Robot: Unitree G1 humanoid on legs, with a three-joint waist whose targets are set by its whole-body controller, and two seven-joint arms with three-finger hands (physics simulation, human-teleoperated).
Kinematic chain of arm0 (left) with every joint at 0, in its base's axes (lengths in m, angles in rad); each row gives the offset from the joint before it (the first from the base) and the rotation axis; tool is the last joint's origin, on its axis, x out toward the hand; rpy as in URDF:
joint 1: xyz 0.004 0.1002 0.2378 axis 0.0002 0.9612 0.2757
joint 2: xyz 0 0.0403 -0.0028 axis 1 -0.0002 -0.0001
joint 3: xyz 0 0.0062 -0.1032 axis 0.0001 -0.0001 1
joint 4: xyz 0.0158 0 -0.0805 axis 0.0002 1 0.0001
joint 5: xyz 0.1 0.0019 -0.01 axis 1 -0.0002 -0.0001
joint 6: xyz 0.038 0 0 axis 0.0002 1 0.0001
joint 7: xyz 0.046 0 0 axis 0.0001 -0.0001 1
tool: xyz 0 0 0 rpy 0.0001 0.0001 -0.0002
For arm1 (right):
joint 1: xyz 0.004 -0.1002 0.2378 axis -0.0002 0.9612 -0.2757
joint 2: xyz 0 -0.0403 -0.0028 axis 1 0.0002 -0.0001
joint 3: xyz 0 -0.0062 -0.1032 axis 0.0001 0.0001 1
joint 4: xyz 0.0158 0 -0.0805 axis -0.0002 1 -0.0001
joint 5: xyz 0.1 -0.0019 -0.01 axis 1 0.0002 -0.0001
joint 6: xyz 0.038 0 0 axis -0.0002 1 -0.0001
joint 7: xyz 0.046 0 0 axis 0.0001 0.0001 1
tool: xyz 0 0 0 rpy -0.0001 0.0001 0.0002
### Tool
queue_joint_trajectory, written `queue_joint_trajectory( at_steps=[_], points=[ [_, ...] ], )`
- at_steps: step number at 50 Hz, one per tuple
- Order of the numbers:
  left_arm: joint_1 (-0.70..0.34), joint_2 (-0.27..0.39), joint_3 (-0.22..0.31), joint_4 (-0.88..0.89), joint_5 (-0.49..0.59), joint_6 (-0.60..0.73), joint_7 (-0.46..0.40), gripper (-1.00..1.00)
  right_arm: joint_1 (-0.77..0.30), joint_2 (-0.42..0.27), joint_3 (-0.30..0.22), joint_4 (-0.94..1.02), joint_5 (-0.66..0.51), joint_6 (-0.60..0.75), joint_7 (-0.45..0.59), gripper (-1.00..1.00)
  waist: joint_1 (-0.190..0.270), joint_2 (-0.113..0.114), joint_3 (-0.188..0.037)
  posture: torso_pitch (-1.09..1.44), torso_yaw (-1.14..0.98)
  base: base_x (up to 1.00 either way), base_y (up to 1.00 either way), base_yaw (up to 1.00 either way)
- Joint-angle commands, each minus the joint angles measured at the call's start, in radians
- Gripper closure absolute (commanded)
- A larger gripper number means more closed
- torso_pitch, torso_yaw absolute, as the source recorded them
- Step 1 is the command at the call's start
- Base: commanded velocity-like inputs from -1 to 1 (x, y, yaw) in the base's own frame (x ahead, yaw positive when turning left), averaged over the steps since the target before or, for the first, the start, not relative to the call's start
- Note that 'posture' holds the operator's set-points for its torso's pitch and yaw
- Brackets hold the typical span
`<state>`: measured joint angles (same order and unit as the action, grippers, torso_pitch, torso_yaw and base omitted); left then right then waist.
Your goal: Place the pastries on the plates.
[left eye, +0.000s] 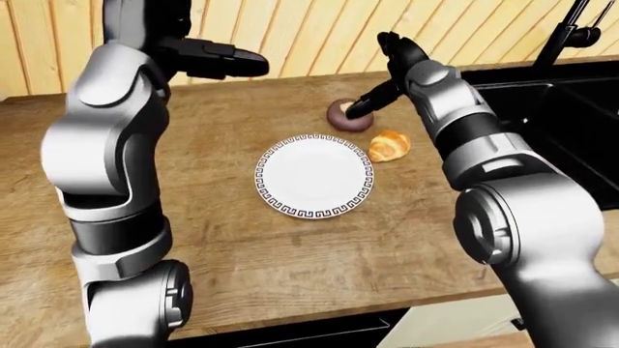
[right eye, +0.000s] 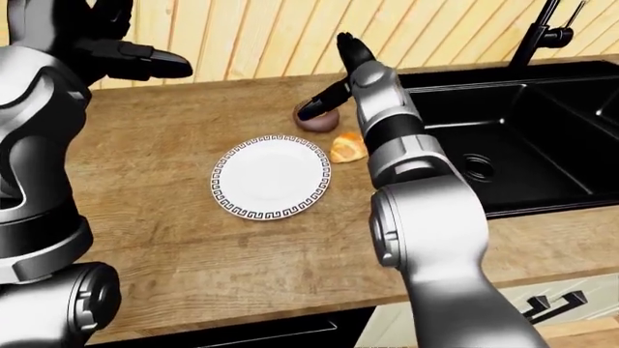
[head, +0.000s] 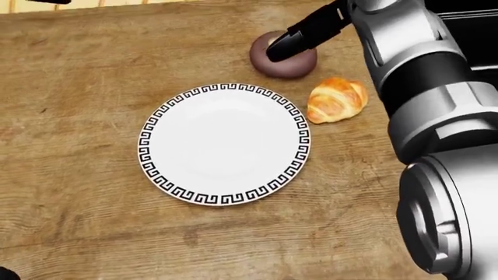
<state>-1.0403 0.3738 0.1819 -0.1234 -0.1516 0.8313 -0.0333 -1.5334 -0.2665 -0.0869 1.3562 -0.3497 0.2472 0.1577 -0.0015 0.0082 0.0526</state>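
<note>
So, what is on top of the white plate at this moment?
Nothing lies on the plate; its whole white face shows. The croissant and the chocolate pastry rest on the wooden counter beside it. The right hand partly covers the chocolate pastry.

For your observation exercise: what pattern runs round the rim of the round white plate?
A black Greek-key band on the round white plate, clearest in the head view.

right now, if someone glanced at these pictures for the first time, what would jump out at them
The round white plate with a black Greek-key rim lies bare in the middle of the wooden counter. Above and right of it in the head view, the robot's right hand reaches over the dark brown chocolate pastry with a cream centre, with the golden croissant beside the plate's right edge. The left hand hovers at the left-eye view's upper left.
</note>
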Motion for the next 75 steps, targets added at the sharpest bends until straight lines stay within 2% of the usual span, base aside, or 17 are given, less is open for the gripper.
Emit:
queue_joint_trajectory(
  at_steps=[1, 7, 8, 11, 22, 33, 35, 40, 42, 43, 45, 46, 47, 50, 57, 68, 75],
  points=[
    [-0.037, 0.011, 0.009, -0.029, -0.016, -0.029, 0.003, -1.0, -0.05, -0.003, -0.003, -0.045, -0.02, -0.028, -0.016, -1.0, 0.0, 0.001, -0.035, 0.0, 0.0, 0.0, 0.0, 0.0],
    [-0.034, 0.02, 0.006, -0.025, -0.027, -0.04, 0.007, -1.0, -0.052, 0.008, -0.016, -0.042, -0.041, -0.032, -0.042, -1.0, -0.003, 0.003, -0.03, 0.01, 0.0, 0.0, 0.0, 0.0],
    [-0.03, 0.022, 0.002, -0.024, -0.027, -0.043, 0.006, -1.0, -0.065, 0.011, -0.04, -0.043, -0.026, -0.045, -0.122, -1.0, -0.003, 0.003, -0.029, 0.01, 0.0, 0.0, 0.0, 0.0],
    [-0.03, 0.021, -0.002, -0.026, -0.028, -0.043, 0.006, -1.0, -0.096, 0.011, -0.061, -0.036, -0.005, -0.038, -0.158, -1.0, -0.002, 0.005, -0.028, 0.01, 0.0, 0.0, 0.0, 0.0],
    [-0.041, 0.029, 0.0, -0.044, -0.032, -0.027, 0.003, -1.0, -0.152, 0.01, -0.082, -0.026, 0.028, -0.046, -0.19, -1.0, -0.003, 0.003, -0.013, 0.03, 0.0, 0.0, 0.0, 0.0],
    [-0.089, 0.059, 0.011, -0.136, -0.054, 0.066, 0.005, -1.0, -0.158, 0.004, -0.085, -0.023, 0.029, -0.051, -0.195, -1.0, -0.002, 0.001, 0.01, 0.07, 0.0, 0.0, 0.0, 0.0],
    [-0.123, 0.081, 0.009, -0.193, -0.063, 0.124, 0.001, -1.0, -0.151, 0.003, -0.089, -0.021, 0.03, -0.056, -0.203, -1.0, -0.002, 0.003, 0.012, 0.07, 0.0, 0.0, 0.0, 0.0],
    [-0.123, 0.08, 0.009, -0.197, -0.063, 0.128, 0.001, -1.0, -0.151, 0.003, -0.089, -0.021, 0.03, -0.056, -0.203, -1.0, -0.002, 0.001, 0.025, 0.09, 0.0, 0.0, 0.0, 0.0],
    [-0.14, 0.104, 0.011, -0.217, -0.063, 0.141, -0.008, -1.0, -0.142, 0.007, -0.097, -0.018, 0.036, -0.082, -0.211, -1.0, -0.002, 0.003, 0.028, 0.1, 0.0, 0.0, 0.0, 0.0],
    [-0.156, 0.097, 0.024, -0.224, -0.076, 0.171, -0.003, -1.0, -0.14, 0.006, -0.1, -0.018, 0.039, -0.086, -0.211, -1.0, -0.003, 0.003, 0.03, 0.1, 0.0, 0.0, 0.0, 0.0],
    [-0.219, 0.126, 0.004, -0.174, -0.083, 0.186, -0.042, -1.0, -0.137, 0.005, -0.103, -0.017, 0.041, -0.089, -0.209, -1.0, -0.004, 0.003, 0.035, 0.11, 0.0, 0.0, 0.0, 0.0],
    [-0.277, 0.169, -0.02, -0.09, -0.052, 0.16, -0.06, -1.0, -0.137, 0.004, -0.104, -0.017, 0.042, -0.093, -0.208, -1.0, -0.004, 0.002, 0.038, 0.12, 0.0, 0.0, 0.0, 0.0],
    [-0.334, 0.176, -0.015, -0.006, -0.048, 0.152, -0.077, -1.0, -0.135, 0.002, -0.107, -0.017, 0.046, -0.097, -0.207, -1.0, -0.003, 0.001, 0.042, 0.12, 0.0, 0.0, 0.0, 0.0],
    [-0.402, 0.209, -0.072, 0.167, 0.019, 0.055, -0.148, -1.0, -0.127, -0.001, -0.107, -0.015, 0.044, -0.104, -0.203, -1.0, 0.001, -0.002, 0.052, 0.14, 0.0, 0.0, 0.0, 0.0],
    [-0.416, 0.166, -0.056, 0.212, 0.101, 0.04, -0.217, -1.0, -0.129, 0.001, -0.123, -0.01, 0.057, -0.143, -0.178, -1.0, -0.002, 0.0, 0.067, 0.17, 0.0, 0.0, 0.0, 0.0],
    [-0.386, 0.127, -0.024, 0.151, 0.128, 0.079, -0.226, -1.0, -0.169, 0.01, -0.12, -0.005, 0.034, -0.13, -0.165, -1.0, -0.01, -0.005, 0.101, 0.22, 0.0, 0.0, 0.0, 0.0],
    [-0.381, 0.118, -0.031, 0.131, 0.132, 0.087, -0.232, -1.0, -0.188, 0.002, -0.105, -0.003, -0.01, -0.097, -0.164, -1.0, -0.01, -0.006, 0.124, 0.26, 0.0, 0.0, 0.0, 0.0]
  ],
)
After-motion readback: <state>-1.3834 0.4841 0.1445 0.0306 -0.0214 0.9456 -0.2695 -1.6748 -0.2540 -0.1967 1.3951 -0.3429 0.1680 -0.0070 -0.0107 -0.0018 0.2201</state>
